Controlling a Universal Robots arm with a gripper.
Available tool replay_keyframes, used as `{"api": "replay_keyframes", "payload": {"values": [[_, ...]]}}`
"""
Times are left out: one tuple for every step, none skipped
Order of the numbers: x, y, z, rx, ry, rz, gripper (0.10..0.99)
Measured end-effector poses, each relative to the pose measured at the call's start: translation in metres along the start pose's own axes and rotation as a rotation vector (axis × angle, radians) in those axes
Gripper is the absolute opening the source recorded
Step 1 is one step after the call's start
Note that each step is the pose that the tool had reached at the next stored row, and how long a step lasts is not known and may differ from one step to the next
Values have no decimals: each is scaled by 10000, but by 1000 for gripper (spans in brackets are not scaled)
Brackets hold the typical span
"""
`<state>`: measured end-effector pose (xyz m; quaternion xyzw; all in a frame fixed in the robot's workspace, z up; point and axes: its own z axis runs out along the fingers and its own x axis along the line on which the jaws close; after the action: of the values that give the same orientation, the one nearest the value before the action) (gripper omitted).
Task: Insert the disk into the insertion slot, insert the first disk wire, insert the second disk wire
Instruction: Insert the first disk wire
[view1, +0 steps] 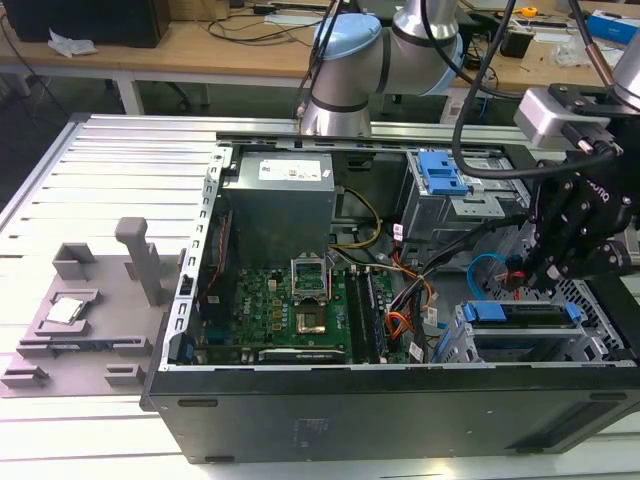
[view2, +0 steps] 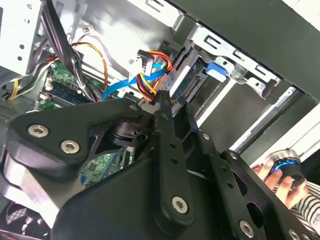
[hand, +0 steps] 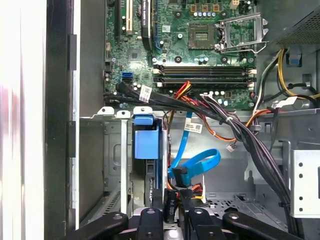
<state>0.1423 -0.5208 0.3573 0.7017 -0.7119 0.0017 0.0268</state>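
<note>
The disk (view1: 520, 312) lies inside the insertion slot (view1: 598, 300), and its blue carrier (hand: 146, 142) shows at the bay's mouth. My gripper (hand: 171, 204) hovers just behind the disk, part open around the small black plug of the first disk wire (hand: 176, 191). The wire's red and orange strands (view2: 150, 91) fan out beside the fingertips (view2: 163, 102). The second disk wire (hand: 200, 164) curls in a light blue loop right beside it, with its dark plug (hand: 179, 176) hanging free. In the exterior view the gripper (view1: 535, 275) hangs over the cage's right part, next to the blue cable (view1: 485, 268).
Thick black cable bundles (hand: 240, 135) cross between the motherboard (hand: 200, 55) and the drive cage. A taller metal bay with a blue latch (view1: 440, 175) stands behind. A person's hand (view2: 277, 177) holds a small device outside the case. A grey fixture (view1: 90, 310) lies on the exterior view's left.
</note>
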Motion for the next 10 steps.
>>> {"api": "replay_keyframes", "payload": {"values": [[21, 1, 1, 1, 34, 1, 271], [29, 1, 2, 1, 70, 2, 271], [35, 1, 1, 1, 101, 3, 271], [40, 1, 1, 1, 112, 4, 271], [42, 1, 1, 1, 113, 4, 271], [43, 1, 2, 1, 111, 4, 255], [44, 1, 2, 2, 112, 3, 188], [45, 1, 2, 1, 112, 4, 173], [46, 1, 2, 1, 112, 4, 173], [47, 1, 2, 1, 112, 4, 173]]}}
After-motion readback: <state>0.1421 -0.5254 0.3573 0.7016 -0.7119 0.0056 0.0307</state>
